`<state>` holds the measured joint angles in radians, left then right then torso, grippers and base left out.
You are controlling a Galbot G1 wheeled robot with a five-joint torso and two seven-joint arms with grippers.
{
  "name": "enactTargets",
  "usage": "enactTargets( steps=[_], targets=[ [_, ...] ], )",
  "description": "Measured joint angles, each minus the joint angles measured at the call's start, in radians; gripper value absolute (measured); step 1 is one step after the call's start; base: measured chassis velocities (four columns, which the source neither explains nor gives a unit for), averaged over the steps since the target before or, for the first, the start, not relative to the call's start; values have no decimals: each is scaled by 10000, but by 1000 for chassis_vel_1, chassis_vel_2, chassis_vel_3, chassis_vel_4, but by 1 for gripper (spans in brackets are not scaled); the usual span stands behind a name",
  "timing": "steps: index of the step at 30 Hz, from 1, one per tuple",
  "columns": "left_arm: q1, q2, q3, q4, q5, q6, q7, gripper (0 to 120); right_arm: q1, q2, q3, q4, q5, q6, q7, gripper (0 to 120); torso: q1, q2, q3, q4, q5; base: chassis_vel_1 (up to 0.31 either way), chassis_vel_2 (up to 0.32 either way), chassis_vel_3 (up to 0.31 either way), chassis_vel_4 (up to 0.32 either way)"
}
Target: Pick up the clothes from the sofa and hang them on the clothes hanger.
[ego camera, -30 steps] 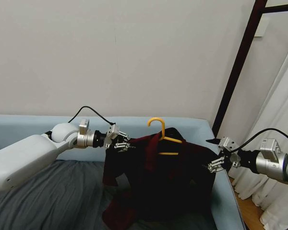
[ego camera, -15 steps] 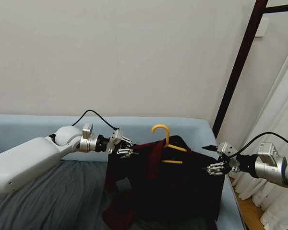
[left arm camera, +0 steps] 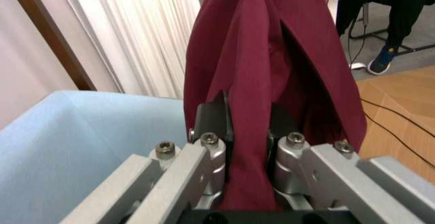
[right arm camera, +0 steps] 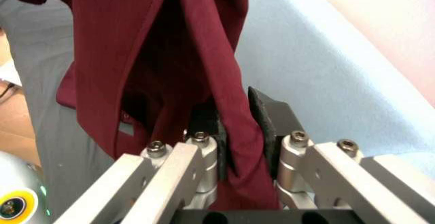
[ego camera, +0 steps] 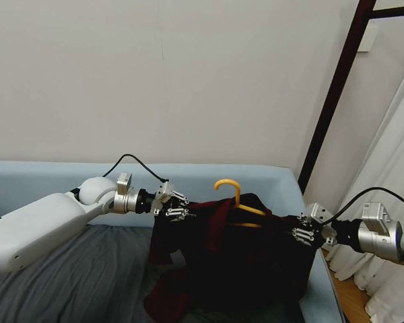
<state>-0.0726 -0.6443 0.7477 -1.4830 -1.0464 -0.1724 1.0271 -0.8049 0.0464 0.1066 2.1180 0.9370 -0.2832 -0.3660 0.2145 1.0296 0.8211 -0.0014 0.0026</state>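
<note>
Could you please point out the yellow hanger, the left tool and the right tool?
yellow hanger (ego camera: pixel 226 180): head view, top of its hook.
left tool (ego camera: pixel 180 211): head view, between fingertips pinching the maroon garment (ego camera: pixel 242 262).
right tool (ego camera: pixel 299 233): head view, between fingertips pinching the garment's other side.

- The shirt (ego camera: pixel 242 259) is plain deep maroon, near black in its shaded folds.
- The hanger (ego camera: pixel 237 196) is bright yellow.
- The sofa (ego camera: pixel 47 176) is pale blue, and its seat cover (ego camera: pixel 81 269) is dark grey.
- The left claw (ego camera: pixel 182 212) and right claw (ego camera: pixel 300 233) are bare silver metal with black pads (left arm camera: pixel 217 114).
- The left arm (ego camera: pixel 34 225) is white, and its cable (ego camera: pixel 124 158) is black.
- The wall (ego camera: pixel 155 81) is off-white, the pole (ego camera: pixel 333 94) dark brown and the curtain (ego camera: pixel 397 168) white.
- The floor (ego camera: pixel 350 299) is warm wood-brown.
</note>
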Motion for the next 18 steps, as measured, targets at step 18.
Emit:
enactTargets(
  steps=[18],
  targets=[
    [11, 61, -384, 407, 108, -181, 23, 39, -23, -286, 103, 4, 389, 109, -283, 10, 0, 0, 0, 0, 0, 0, 0, 0, 0]
  ],
)
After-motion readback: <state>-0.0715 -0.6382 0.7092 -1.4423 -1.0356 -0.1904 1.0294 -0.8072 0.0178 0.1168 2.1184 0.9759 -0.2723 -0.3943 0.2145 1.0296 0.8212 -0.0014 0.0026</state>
